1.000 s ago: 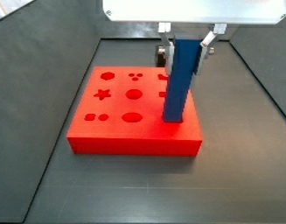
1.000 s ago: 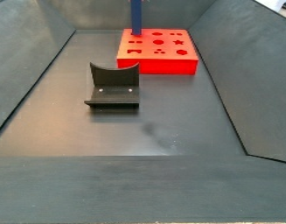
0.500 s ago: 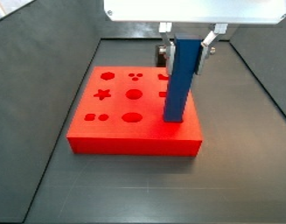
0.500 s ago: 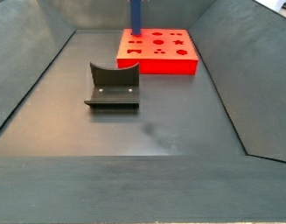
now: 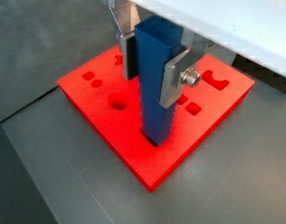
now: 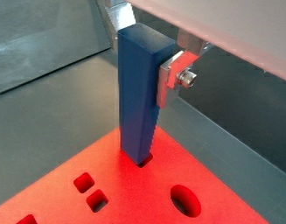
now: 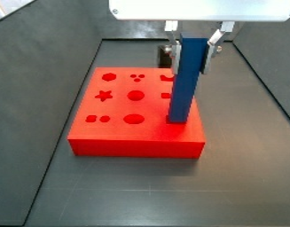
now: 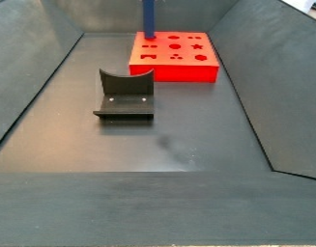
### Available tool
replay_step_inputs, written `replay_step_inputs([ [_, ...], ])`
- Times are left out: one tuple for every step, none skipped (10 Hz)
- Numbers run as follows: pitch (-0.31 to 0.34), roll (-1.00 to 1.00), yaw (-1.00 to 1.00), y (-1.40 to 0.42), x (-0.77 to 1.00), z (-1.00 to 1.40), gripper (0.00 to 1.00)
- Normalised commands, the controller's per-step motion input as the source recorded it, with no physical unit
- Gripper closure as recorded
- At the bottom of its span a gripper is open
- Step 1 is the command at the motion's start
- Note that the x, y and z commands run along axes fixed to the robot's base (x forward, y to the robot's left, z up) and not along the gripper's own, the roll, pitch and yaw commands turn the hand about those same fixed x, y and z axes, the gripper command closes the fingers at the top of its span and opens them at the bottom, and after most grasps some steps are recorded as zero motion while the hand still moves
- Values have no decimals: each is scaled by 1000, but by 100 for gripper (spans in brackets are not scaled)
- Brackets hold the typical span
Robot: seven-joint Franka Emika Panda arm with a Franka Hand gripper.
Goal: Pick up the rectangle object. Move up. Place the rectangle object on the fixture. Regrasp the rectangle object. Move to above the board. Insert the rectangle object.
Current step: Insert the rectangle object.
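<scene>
- Board (image 7: 126,115): bright red flat block, matte, sharp-edged; top cut with a star, circles, an oval and small squares.
- Rectangle object (image 7: 185,82): plain blue bar, smooth, oblong in section, standing upright with its lower end at the board's top near one edge; in a wrist view (image 6: 139,96) that end sits at a cut-out.
- Gripper (image 5: 153,68): above the board, clamped on the upper part of the blue bar; flat silver finger (image 5: 177,72) with a screw pressed to one side face, the opposite finger partly hidden behind the bar.
- Fixture (image 8: 126,95): dark grey blocky holder with a curved notch, on the dark floor, well apart from the board.
- Floor and sloped walls: dull dark grey.
</scene>
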Motion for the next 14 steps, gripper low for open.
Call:
replay_step_inputs([
  [0,39,0,-20,0,-74,100],
  [0,37,0,-26,0,-77,100],
  [0,34,0,-46,0,-71,100],
  [0,29,0,-91,0,-29,100],
  [0,11,0,-80,0,0,100],
  [0,0,0,-57,0,0,100],
  [0,0,0,-26,0,-9,100],
  [0,7,0,0,-17,-83,100],
  [0,10,0,0,0,-111,100],
  [0,17,-9,0,-9,-137,100],
  [0,27,-3,0,-17,-143,100],
  [0,9,0,0,0,-106,100],
  [-24,6,0,0,0,-126,100],
  [-23,24,0,0,0,-160,100],
])
